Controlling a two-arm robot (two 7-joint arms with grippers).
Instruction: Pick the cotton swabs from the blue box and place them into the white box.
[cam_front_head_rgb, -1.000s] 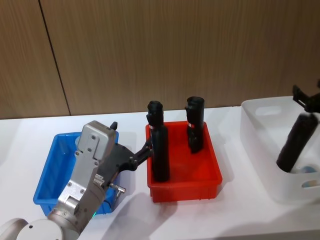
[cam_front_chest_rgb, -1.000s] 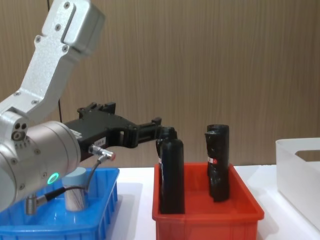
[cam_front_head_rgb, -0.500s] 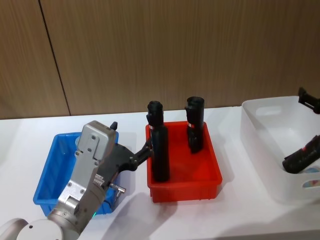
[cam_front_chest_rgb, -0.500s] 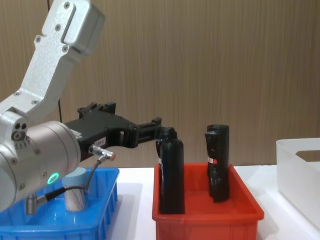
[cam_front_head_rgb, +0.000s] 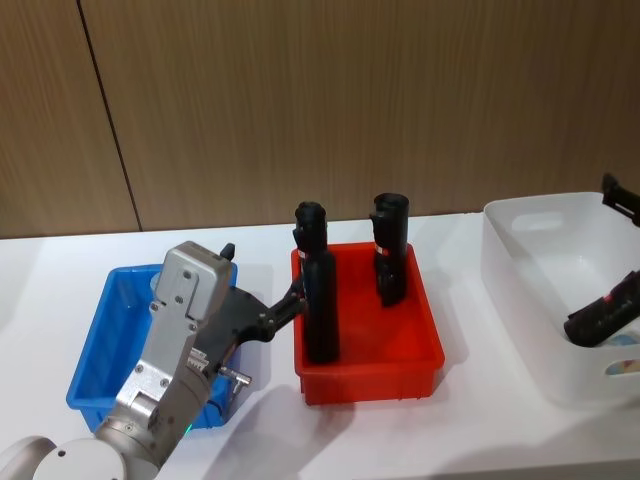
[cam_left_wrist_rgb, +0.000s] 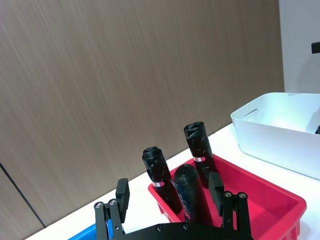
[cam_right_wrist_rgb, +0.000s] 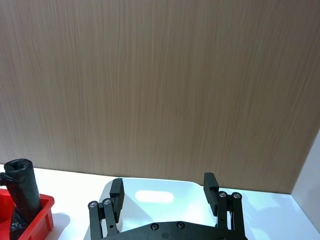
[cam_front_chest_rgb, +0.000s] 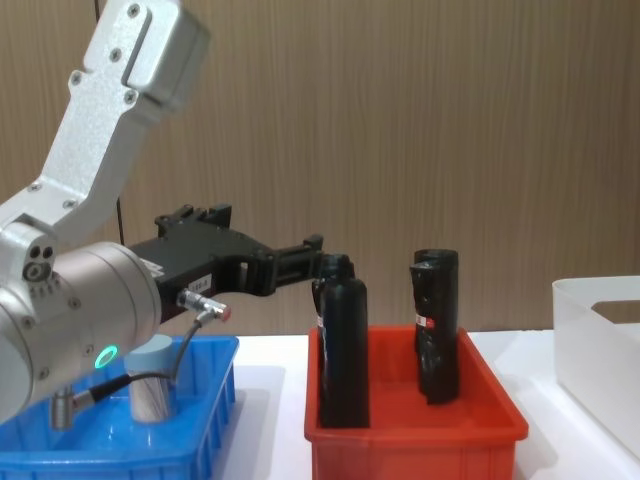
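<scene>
One tub of cotton swabs, clear with a pale lid, stands in the blue box. In the head view my left arm hangs over the blue box and hides the tub. My left gripper is open, its fingers empty, with the near black bottle beyond them. My right gripper is open and empty above the white box, at the view's right edge. A black bottle lies tilted inside the white box.
A red bin sits between the two boxes with three tall black bottles standing in it. A wooden wall runs close behind the white table. The left arm's big silver link rises over the blue box.
The black bottle that hung at my right gripper a second ago has dropped and come to rest inside the white box. The left arm has not moved.
</scene>
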